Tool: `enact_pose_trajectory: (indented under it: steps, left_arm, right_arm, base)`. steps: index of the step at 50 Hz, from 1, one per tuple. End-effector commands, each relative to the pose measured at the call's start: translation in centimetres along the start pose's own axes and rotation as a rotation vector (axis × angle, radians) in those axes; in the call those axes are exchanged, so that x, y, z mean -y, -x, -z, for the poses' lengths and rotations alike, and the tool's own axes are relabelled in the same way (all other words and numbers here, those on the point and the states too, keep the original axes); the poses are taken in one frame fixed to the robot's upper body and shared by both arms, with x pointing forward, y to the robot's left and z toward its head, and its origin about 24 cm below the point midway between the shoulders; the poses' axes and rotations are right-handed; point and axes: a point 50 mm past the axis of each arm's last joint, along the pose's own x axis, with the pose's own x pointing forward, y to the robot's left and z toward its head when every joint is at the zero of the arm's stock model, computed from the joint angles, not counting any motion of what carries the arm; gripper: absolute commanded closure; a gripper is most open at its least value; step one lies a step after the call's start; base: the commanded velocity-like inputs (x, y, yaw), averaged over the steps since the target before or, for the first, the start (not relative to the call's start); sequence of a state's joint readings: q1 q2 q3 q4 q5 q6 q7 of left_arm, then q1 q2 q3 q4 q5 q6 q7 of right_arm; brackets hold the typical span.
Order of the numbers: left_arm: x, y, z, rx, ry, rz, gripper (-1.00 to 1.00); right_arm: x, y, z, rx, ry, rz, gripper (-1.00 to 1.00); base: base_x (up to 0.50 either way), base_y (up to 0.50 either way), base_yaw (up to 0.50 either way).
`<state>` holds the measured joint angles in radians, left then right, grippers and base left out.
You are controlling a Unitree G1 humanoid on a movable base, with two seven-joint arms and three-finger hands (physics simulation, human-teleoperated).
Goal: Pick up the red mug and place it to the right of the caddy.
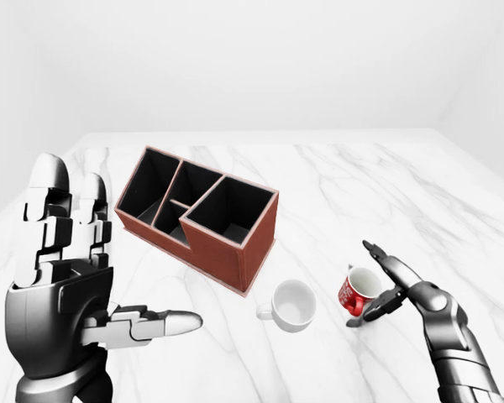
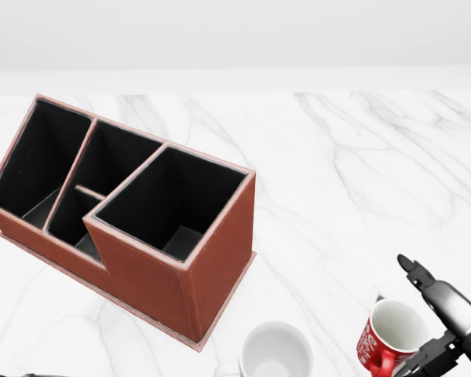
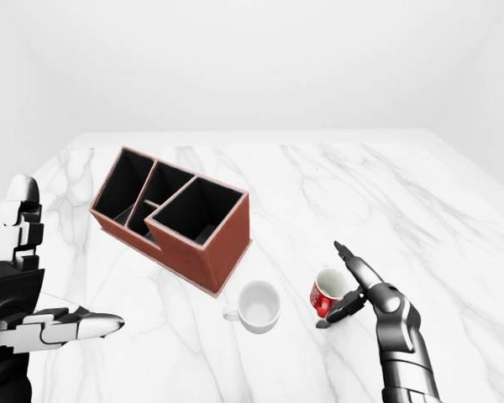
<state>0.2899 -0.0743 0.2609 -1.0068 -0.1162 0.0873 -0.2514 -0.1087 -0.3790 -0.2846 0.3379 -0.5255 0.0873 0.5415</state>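
Note:
The red mug point(image 1: 351, 295) stands on the white marble table point(image 1: 361, 193), to the lower right of the caddy point(image 1: 235, 248). The caddy is a red-brown box with black compartments, set at an angle left of centre. My right hand point(image 1: 365, 284) is at the mug's right side: one finger stretches straight past the rim and the thumb point(image 1: 365, 317) sits by the base. The fingers are open about the mug. My left hand point(image 1: 122, 243) is raised at the lower left, open and empty, away from the caddy.
A white mug point(image 1: 292, 304) stands between the caddy's near corner and the red mug, handle to the left. The marble top stretches to the right and towards the top of the view, ending at a white wall.

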Motion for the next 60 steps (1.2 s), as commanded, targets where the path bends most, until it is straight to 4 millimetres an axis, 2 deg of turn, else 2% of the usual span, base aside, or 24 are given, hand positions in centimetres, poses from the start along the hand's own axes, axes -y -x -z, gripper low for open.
enact_pose_trajectory:
  steps: [1, 6, 7, 8, 10, 27, 30, 35, 43, 51, 55, 60]
  left_arm:
    - [-0.1, 0.0, -0.1, 0.005, -0.002, -0.003, -1.0]
    - [-0.1, 0.0, -0.1, 0.006, -0.002, -0.003, -1.0]
    - [-0.1, 0.0, -0.1, 0.006, -0.002, -0.003, -1.0]
    - [-0.1, 0.0, 0.0, 0.004, -0.001, -0.003, -1.0]
    - [-0.1, 0.0, -0.1, 0.005, -0.001, -0.004, -1.0]
    - [0.0, 0.0, 0.0, 0.003, 0.002, 0.001, -1.0]
    - [0.0, 0.0, 0.0, 0.003, 0.002, 0.001, -1.0]
    - [0.1, 0.0, 0.1, -0.001, 0.005, 0.002, -1.0]
    - [0.1, 0.0, -0.2, 0.009, 0.006, 0.004, -1.0]
    - [0.1, 0.1, -0.6, 0.025, 0.004, 0.005, -1.0]
    - [0.1, 0.1, -0.7, 0.03, 0.004, 0.004, -1.0]
    - [0.0, 0.1, -0.9, 0.036, 0.003, 0.004, -1.0]
  right_arm:
    - [-0.4, -0.1, 0.2, -0.016, 0.012, -0.017, -1.0]
    - [-0.3, 0.0, 0.1, -0.013, 0.025, -0.022, -1.0]
    - [-0.3, 0.0, 0.1, -0.014, 0.024, -0.024, -0.9]
    - [-0.4, 0.0, 0.1, -0.014, 0.024, -0.028, -0.47]
    - [-0.5, 0.1, 0.2, -0.015, 0.025, -0.029, 1.0]
    - [0.3, 0.6, -0.8, 0.009, 0.074, -0.029, 1.0]
    - [0.9, 0.9, -1.4, 0.027, 0.092, -0.023, 1.0]
    - [2.6, 1.7, -3.1, 0.08, 0.145, 0.004, 1.0]
    - [5.7, 3.8, -6.6, 0.181, 0.247, 0.155, 1.0]
    - [7.4, 5.1, -8.8, 0.234, 0.317, 0.245, 1.0]
    - [8.7, 5.9, -10.6, 0.277, 0.366, 0.306, 1.0]
    - [9.3, 6.2, -12.5, 0.321, 0.405, 0.334, 1.0]
  base:
    - [0.0, 0.0, 0.0]
    - [0.0, 0.0, 0.0]
    - [0.0, 0.0, 0.0]
    - [0.0, 0.0, 0.0]
    - [0.0, 0.0, 0.0]
    - [0.0, 0.0, 0.0]
    - [0.0, 0.0, 0.0]
    - [0.0, 0.0, 0.0]
    - [0.0, 0.0, 0.0]
    - [0.0, 0.0, 0.0]
    - [0.0, 0.0, 0.0]
    - [0.0, 0.0, 0.0]
